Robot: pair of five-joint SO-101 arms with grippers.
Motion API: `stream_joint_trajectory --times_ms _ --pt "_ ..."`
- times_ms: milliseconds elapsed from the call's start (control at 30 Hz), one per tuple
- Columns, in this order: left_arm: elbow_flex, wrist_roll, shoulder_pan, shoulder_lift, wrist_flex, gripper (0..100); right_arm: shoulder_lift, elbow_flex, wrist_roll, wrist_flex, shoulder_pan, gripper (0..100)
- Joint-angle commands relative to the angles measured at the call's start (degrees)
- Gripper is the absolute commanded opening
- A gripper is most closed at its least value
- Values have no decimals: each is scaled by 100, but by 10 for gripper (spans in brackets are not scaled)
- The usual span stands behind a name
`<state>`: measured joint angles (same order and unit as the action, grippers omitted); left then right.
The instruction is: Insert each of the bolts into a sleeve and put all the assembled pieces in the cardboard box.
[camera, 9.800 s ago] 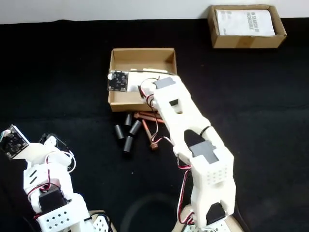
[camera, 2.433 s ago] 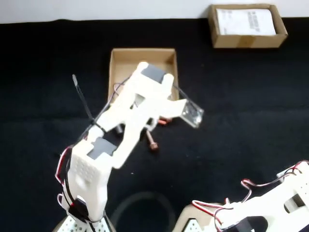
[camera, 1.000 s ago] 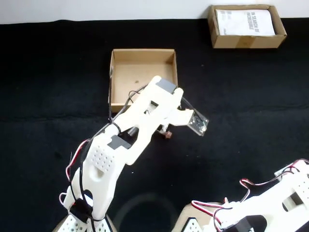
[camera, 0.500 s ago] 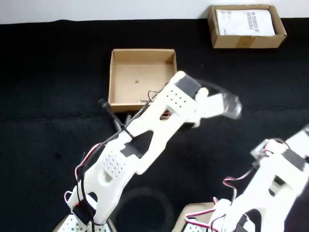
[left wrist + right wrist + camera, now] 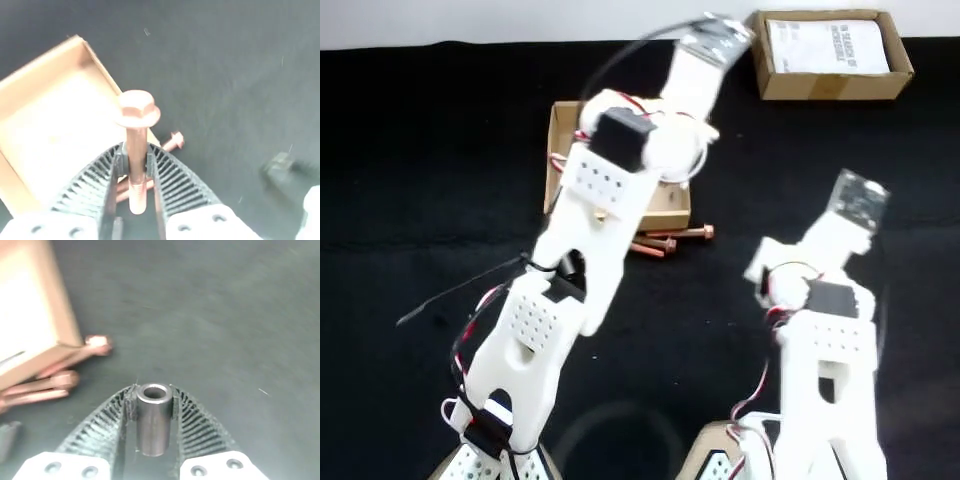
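Covering the table [image 5: 410, 150], a black cloth is seen, with a white wall [image 5: 470, 20] behind. The left gripper [image 5: 135, 151] is clenched on a copper bolt [image 5: 137, 112], held head-up near the cardboard box [image 5: 40, 65]. A dark sleeve [image 5: 154, 426] is grasped by the right gripper [image 5: 154, 392], its hole turned upward. Loose bolts [image 5: 672, 238] lie just beside the box.

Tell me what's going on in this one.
The left gripper is shut on a copper bolt, holding it by the shank close to the cardboard box. The right gripper is shut on a dark sleeve above the black table. A few loose bolts lie against the box's side. The held bolt and sleeve are apart, not yet joined.
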<state>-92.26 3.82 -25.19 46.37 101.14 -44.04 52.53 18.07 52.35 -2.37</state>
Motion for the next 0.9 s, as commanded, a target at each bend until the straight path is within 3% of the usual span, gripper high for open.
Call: stream_joint_trajectory --times_ms 0,233,567,867 --pt "-198 273 251 -567 26 8 -514 -40 -141 -136 -822 7" --pt "1059 273 163 -2519 26 8 -954 -31 -281 -136 -1481 7" --pt "5077 229 -295 -6035 -79 8 -998 -31 -290 -189 -1807 7" --pt "7310 273 13 -6941 -1275 8 -1622 22 -281 -593 -2826 7"
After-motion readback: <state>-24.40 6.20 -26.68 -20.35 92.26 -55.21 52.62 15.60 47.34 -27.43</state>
